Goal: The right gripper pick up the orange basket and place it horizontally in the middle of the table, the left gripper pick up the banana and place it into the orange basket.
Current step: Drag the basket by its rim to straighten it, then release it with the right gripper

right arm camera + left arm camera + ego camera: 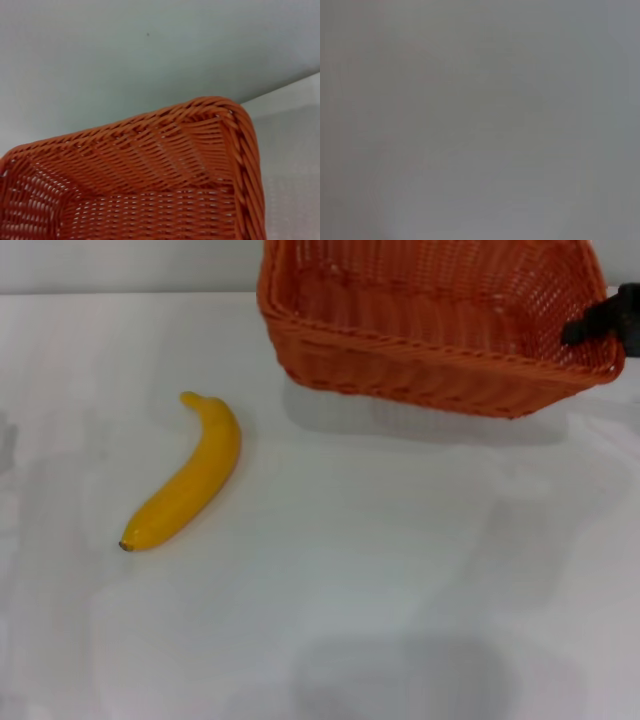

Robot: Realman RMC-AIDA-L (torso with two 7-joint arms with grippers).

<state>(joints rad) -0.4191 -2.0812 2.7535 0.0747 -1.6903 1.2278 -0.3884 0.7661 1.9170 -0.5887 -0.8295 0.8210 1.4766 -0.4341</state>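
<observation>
The orange basket (420,350) hangs tilted at the back right of the white table (380,570), raised a little, with its shadow on the tabletop below it. My right gripper (588,330), black, is clamped on the basket's right rim. The right wrist view looks into the basket (150,200), showing its woven floor and a braided corner. Left of the middle of the table lies the yellow banana (190,480), its dark tip toward me and apart from the basket. The left gripper is out of view; the left wrist view is a blank grey surface.
A grey wall (120,265) runs behind the table's far edge. A faint dark shadow (400,675) falls on the tabletop near the front edge. White tabletop lies between the banana and the basket.
</observation>
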